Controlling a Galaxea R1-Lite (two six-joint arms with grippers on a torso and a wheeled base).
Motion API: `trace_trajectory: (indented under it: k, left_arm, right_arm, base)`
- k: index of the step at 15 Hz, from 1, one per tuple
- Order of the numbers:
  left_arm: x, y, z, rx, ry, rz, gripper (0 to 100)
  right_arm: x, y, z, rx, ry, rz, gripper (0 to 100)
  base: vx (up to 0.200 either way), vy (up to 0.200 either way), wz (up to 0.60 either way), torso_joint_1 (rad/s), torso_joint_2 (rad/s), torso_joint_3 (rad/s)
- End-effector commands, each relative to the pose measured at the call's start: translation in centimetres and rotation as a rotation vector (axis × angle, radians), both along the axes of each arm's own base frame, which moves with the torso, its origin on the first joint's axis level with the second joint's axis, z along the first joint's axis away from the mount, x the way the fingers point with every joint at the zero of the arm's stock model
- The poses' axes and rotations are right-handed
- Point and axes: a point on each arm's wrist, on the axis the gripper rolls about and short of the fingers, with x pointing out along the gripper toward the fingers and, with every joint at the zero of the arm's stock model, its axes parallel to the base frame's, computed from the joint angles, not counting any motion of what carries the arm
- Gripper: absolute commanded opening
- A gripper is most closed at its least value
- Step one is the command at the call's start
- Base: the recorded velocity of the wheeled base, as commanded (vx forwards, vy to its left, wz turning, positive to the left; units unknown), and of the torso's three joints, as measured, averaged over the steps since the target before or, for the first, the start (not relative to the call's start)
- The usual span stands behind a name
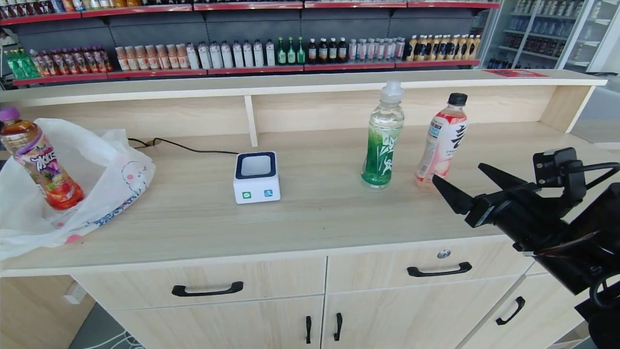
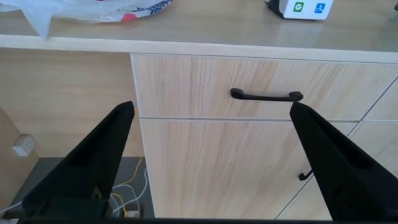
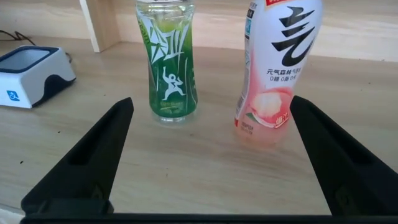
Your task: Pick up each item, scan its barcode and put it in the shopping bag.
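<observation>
- Green bottle point(image 1: 382, 140) and pink bottle point(image 1: 441, 143) stood right on your table point(image 1: 310, 218), near the spread right tool point(image 1: 456, 171).
- Red bottle point(image 1: 41, 162) sat in the shopping bag point(image 1: 111, 184), left.
- Left tool point(image 2: 211, 106), spread, faced a drawer point(image 2: 186, 81).

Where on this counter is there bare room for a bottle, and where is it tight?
Bare counter lies between the shopping bag and the scanner, and between the scanner and the green bottle. Tight: the green bottle, pink bottle and open right hand cluster together.

Green bottle point(image 1: 382, 140), pink bottle point(image 1: 441, 145) upright, red bottle point(image 1: 41, 162) bagged
</observation>
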Motion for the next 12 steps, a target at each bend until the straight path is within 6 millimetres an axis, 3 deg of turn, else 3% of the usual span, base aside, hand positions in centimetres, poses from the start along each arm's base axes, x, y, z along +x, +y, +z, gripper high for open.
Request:
trace_trajectory:
  k: [1, 5, 12]
  left_arm:
    - [0.0, 0.0, 0.0, -0.001, 0.0, 0.0, 100]
    - [0.0, 0.0, 0.0, -0.001, 0.0, 0.0, 100]
    - [0.0, 0.0, 0.0, -0.001, -0.002, 0.0, 100]
  right_arm:
    - [0.4, 0.3, -0.2, -0.001, 0.004, 0.008, 100]
    - [0.8, 0.4, -0.1, 0.001, -0.004, 0.008, 100]
    - [3.0, 0.0, -0.2, 0.015, -0.017, -0.024, 100]
  base:
    - [0.0, 0.0, 0.6, -0.002, 0.0, 0.007]
    - [0.0, 0.0, 0.6, 0.0, 0.0, 0.006]
    - [0.0, 0.0, 0.0, 0.0, 0.0, 0.0]
